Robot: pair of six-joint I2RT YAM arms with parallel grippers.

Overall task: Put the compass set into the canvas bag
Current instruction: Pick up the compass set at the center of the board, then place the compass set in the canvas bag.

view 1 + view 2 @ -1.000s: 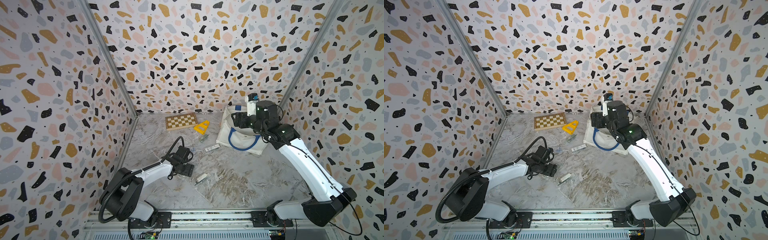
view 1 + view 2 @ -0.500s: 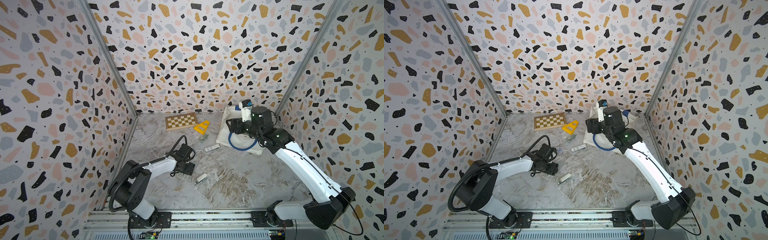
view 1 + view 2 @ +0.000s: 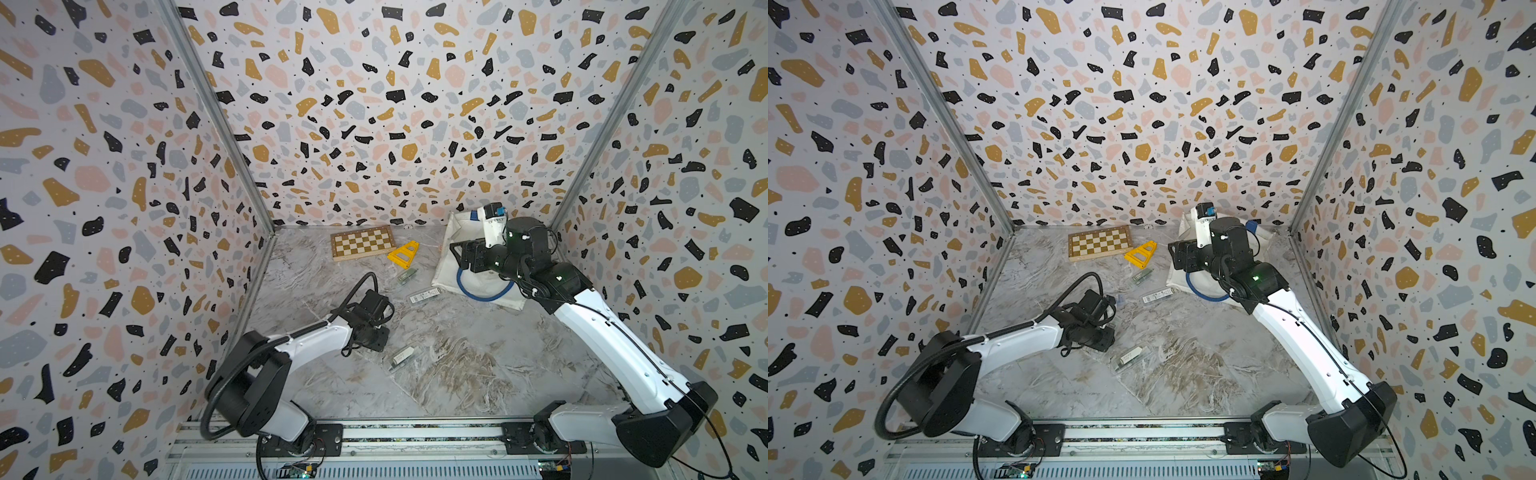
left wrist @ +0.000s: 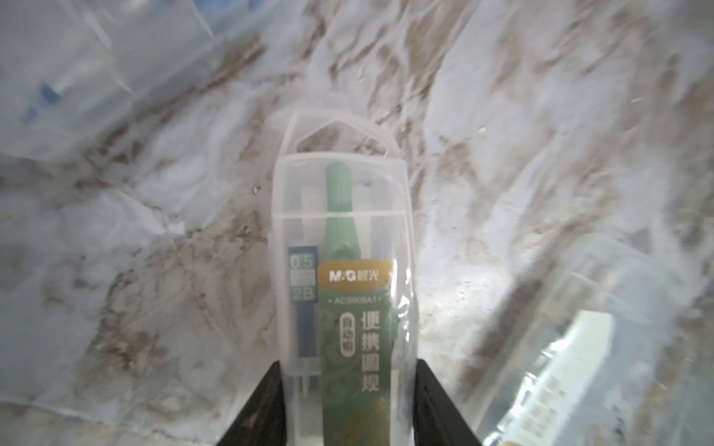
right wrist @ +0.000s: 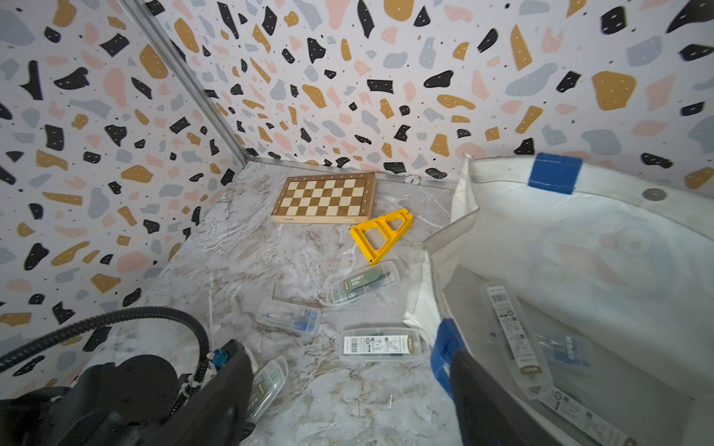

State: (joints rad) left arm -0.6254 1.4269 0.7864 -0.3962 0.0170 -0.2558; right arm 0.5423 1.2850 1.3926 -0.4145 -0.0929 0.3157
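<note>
The left gripper (image 4: 349, 370) has narrowed its jaws onto the green compass set (image 4: 342, 247), seemingly pinching its clear case on the marble-print tabletop (image 3: 457, 374), well apart from the canvas bag (image 5: 579, 231), where the right gripper (image 3: 467, 259) hangs wide-jawed at the rim between terrazzo-print walls (image 3: 374, 104), so lifting probably comes next.

Left wrist view: the lower end of the compass set (image 4: 347, 270) and the bases of the left fingers (image 4: 262, 417) are cut off by the picture's edge. A second clear case (image 4: 560, 367) is blurred and likewise cut off; its label is unreadable.

In both top views, the left arm (image 3: 316, 336) hides its own fingers and the compass set. The right arm (image 3: 536, 270) covers much of the canvas bag (image 3: 446, 266).

Right wrist view: the canvas bag runs out of frame. One right finger (image 5: 487, 409) hides part of the blue handle (image 5: 440, 355).
</note>
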